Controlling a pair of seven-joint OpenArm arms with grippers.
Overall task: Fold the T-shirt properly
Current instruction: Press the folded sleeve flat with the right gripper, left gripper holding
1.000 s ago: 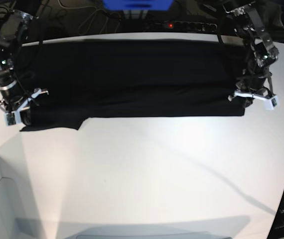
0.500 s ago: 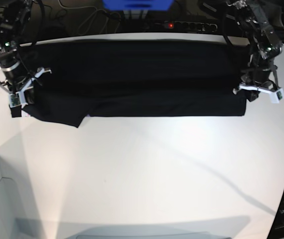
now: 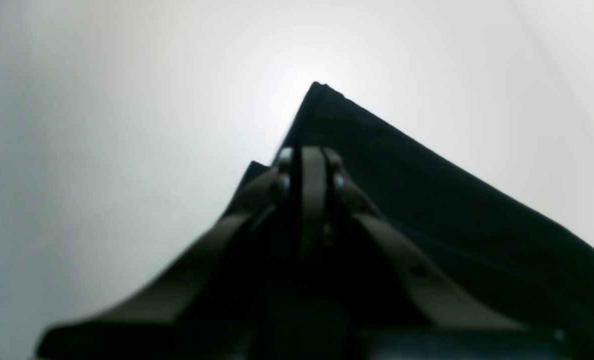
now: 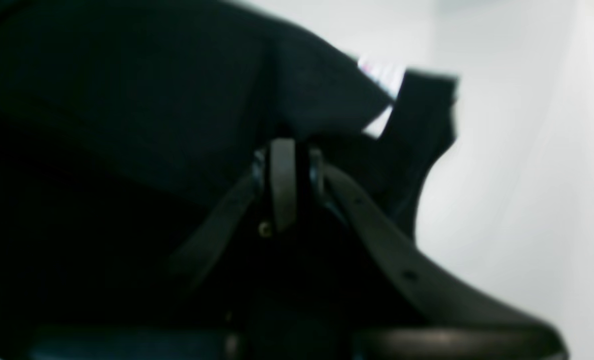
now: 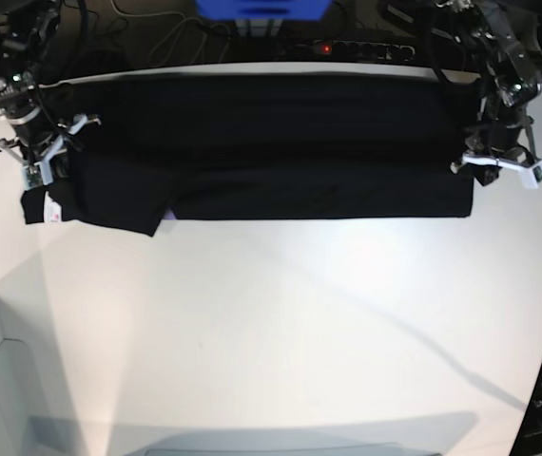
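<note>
T-shirt [image 5: 261, 142] across white table [image 5: 280, 323]

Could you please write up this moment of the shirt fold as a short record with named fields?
Item: T-shirt, black, spread as a long band across the far side of the table
Left gripper: jaws shut on the T-shirt at one end corner
Right gripper: jaws shut on the T-shirt at the other end, by the sleeve
Cloth at right gripper end: lifted, with a sleeve flap hanging lower
Tag: small white patch showing near the sleeve
Fold state: not yet finished
</note>
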